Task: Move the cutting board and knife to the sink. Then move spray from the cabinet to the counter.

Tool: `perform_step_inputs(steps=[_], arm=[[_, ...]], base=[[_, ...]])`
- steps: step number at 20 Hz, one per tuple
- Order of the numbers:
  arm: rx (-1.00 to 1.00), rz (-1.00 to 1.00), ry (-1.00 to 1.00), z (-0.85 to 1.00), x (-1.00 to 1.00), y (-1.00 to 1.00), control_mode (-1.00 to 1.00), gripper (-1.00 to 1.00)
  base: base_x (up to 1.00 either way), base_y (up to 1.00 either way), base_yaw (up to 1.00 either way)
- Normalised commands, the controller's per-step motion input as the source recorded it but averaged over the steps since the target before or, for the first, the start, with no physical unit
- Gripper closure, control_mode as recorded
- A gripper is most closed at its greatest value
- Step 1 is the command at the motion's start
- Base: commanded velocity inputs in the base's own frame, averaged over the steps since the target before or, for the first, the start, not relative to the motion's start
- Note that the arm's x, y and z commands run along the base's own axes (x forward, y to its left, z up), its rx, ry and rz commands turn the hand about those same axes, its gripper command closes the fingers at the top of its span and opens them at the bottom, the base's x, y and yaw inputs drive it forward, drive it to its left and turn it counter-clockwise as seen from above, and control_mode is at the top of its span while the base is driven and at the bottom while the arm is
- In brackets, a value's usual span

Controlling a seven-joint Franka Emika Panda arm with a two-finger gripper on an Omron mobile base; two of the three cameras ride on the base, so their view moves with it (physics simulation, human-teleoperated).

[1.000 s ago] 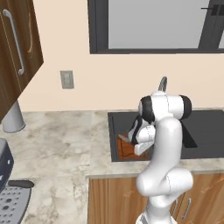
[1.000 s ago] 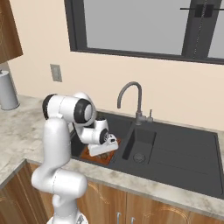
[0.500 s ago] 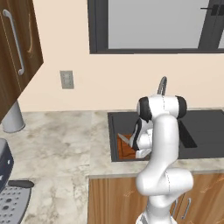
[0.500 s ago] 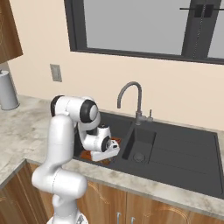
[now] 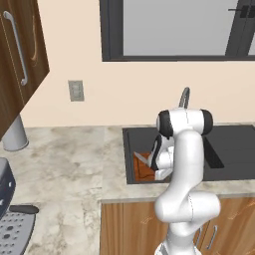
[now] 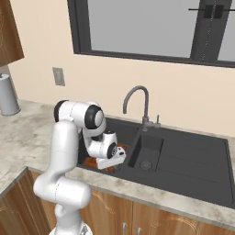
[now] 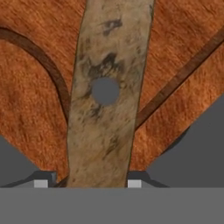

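Since a second ago the arm has leaned further right and lower into the sink, carrying the claw down onto the cutting board in the left basin. The knife lies between the fingertips, its handle not gripped, its long axis running along the claw's view, across the board's groove
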Motion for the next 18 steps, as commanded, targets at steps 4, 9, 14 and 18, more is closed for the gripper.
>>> perform_step_inputs(steps=[4, 9, 14, 18], arm=[[0.0, -0.04, 0.01, 0.1, 0.0, 0.0, -1.0, -1.0], [0.0, -0.12, 0.06, 0.33, -0.08, 0.0, -1.0, -1.0], [0.0, -0.17, 0.01, 0.45, -0.1, 0.0, -1.0, -1.0], [0.0, -0.12, 0.0, 0.48, -0.09, 0.0, -1.0, -1.0]], base=[[0.0, 0.0, 0.0], [0.0, 0.0, 0.0], [0.0, 0.0, 0.0], [0.0, 0.0, 0.0]])
